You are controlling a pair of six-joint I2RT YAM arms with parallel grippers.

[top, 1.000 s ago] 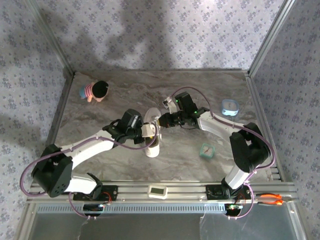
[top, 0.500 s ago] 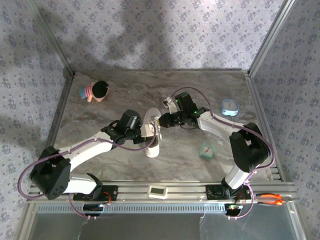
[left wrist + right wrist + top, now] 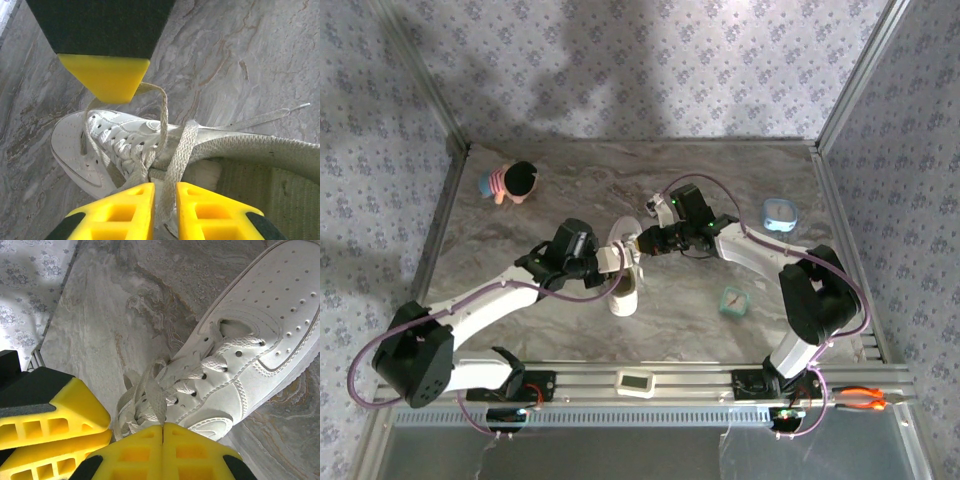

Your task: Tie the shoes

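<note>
Left gripper (image 3: 165, 189), at 9 o'clock of sneaker (image 3: 625, 295), is closing on one lace (image 3: 176, 155); right gripper (image 3: 162, 429), at 1 o'clock, clamps second lace (image 3: 152, 395).

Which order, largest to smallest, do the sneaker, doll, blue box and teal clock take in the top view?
1. sneaker
2. doll
3. blue box and teal clock: nearly alike, not ranked.

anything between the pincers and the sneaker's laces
Nothing visible. The left pincer has a strand of the laces between its fingers, and the right pincer is shut on another strand, right at the sneaker.
</note>
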